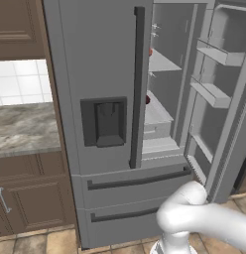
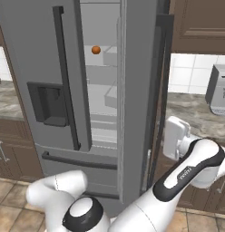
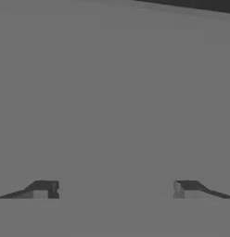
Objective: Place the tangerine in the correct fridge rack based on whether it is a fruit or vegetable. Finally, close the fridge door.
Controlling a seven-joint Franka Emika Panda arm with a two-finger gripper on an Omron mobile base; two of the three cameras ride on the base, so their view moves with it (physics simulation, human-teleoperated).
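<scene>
Gripper [image 3: 115, 190] spread wide, empty, facing fridge door [image 2: 137, 90]; tangerine [image 2: 95, 50] on fridge rack [image 2: 103, 61]

You see the fridge door [image 2: 134, 90] as smooth matt grey, like brushed metal, with a dark, slightly glossy bar handle [image 1: 138, 84] on the other door. The fridge rack [image 1: 162, 62] looks pale, smooth and plastic-like. The tangerine [image 2: 95, 50] is bright orange and smooth. Your gripper [image 3: 114, 190] has dark matt fingers against a flat grey panel. The cabinets [image 1: 26, 198] look like brown wood, the countertop [image 1: 23, 126] like veined polished stone, the floor [image 1: 35, 243] like rough tan tile.
</scene>
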